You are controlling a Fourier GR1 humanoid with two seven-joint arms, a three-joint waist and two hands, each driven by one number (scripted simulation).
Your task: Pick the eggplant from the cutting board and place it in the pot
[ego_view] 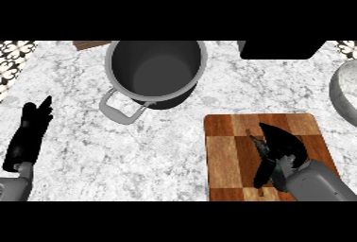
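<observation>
The eggplant (pixel 260 171), dark and slim with a greenish stem end pointing away from me, lies on the wooden cutting board (pixel 226 156) at the lower right. My right hand (pixel 284 142) is over the board with its fingers closed around the eggplant. The hand hides part of the eggplant. The grey pot (pixel 155 66) stands at the top centre, empty, with a handle (pixel 120 109) pointing toward me. My left hand (pixel 29 134) rests open at the left edge, fingers up, well away from both.
A grey bowl rim (pixel 343 94) shows at the right edge, past the board. A black object (pixel 279 49) sits at the back right, and a small brown item (pixel 87 45) at the back left. Marble counter (pixel 140 156) lies between pot and board.
</observation>
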